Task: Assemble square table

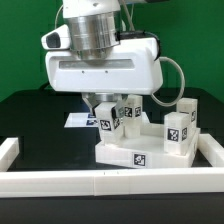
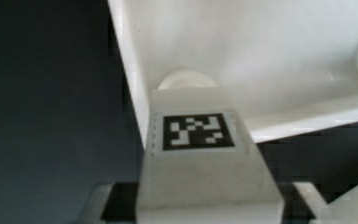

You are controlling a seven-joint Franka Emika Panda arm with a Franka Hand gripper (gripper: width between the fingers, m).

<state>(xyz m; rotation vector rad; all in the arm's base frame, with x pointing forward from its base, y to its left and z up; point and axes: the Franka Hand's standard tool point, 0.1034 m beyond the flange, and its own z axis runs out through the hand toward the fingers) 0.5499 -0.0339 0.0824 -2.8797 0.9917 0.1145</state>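
Gripper point(image 2: 197, 205) clenched on tagged leg point(image 2: 197, 135) above tabletop point(image 1: 140, 150), exterior view's middle. Step: leg fitting. Next, probably: twist leg in its socket, let go.

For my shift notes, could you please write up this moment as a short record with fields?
scene: dark table with white border rails along its edges
tabletop: white square top lying inside the rails
hand: hand closed on a tagged leg, fingers on both of its sides
hand position: low over the tabletop, in the exterior view's middle
other legs: tagged legs standing on the tabletop
marker board: marker board behind, partly hidden
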